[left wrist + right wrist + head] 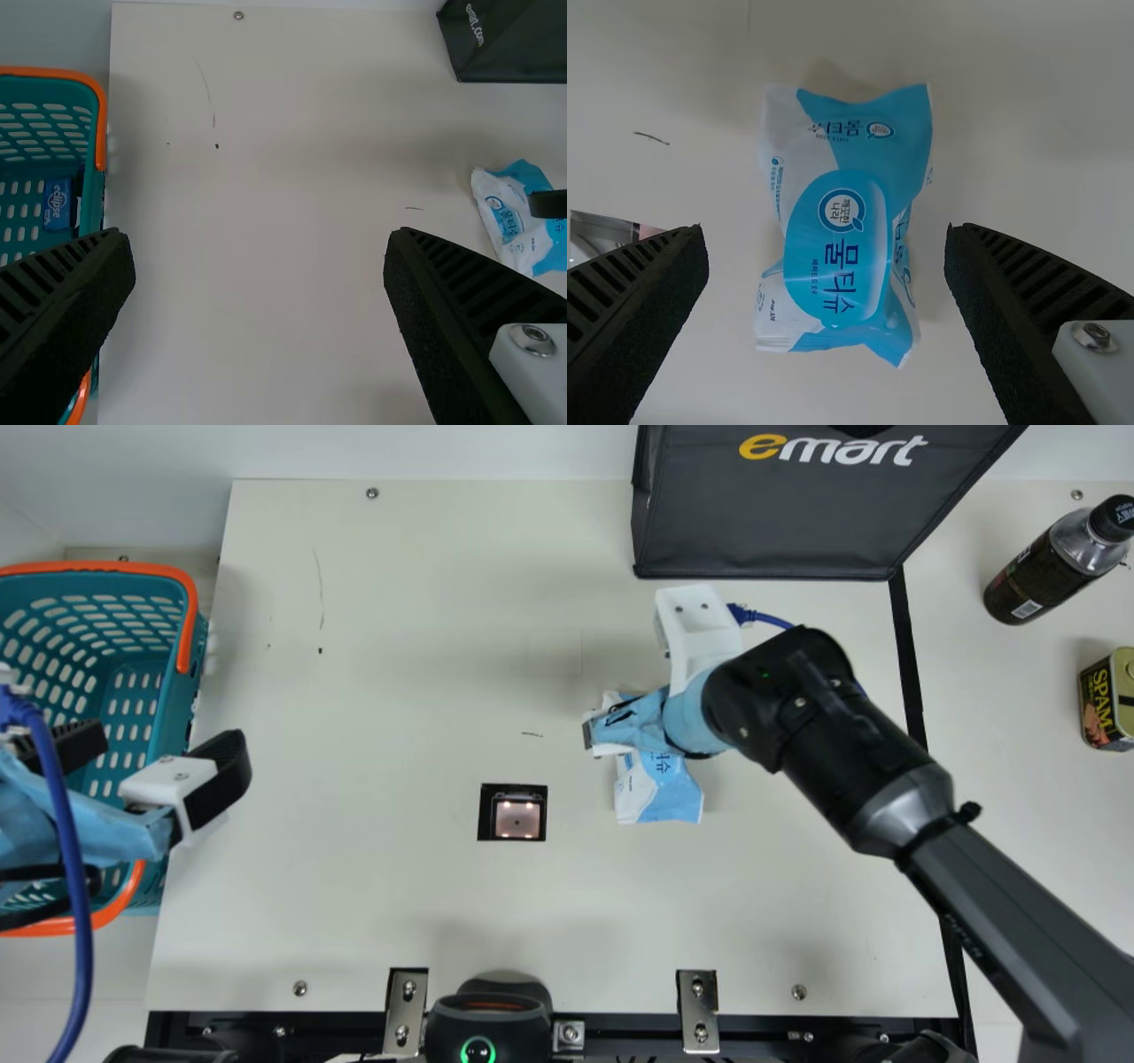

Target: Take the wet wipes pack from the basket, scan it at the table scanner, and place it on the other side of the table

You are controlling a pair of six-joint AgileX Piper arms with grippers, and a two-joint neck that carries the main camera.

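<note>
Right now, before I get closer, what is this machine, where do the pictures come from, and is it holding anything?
It's a robot with two arms. The big picture comes from the camera on its neck, looking down; the others come from its wrists.

On the cream table lies a blue-and-white wet wipes pack, near a little square scanner window. A teal basket is at the left, a black bag behind, and a bottle and tin at the right.

Nothing is held: the right gripper is open over the pack, the left gripper open near the basket.
</note>
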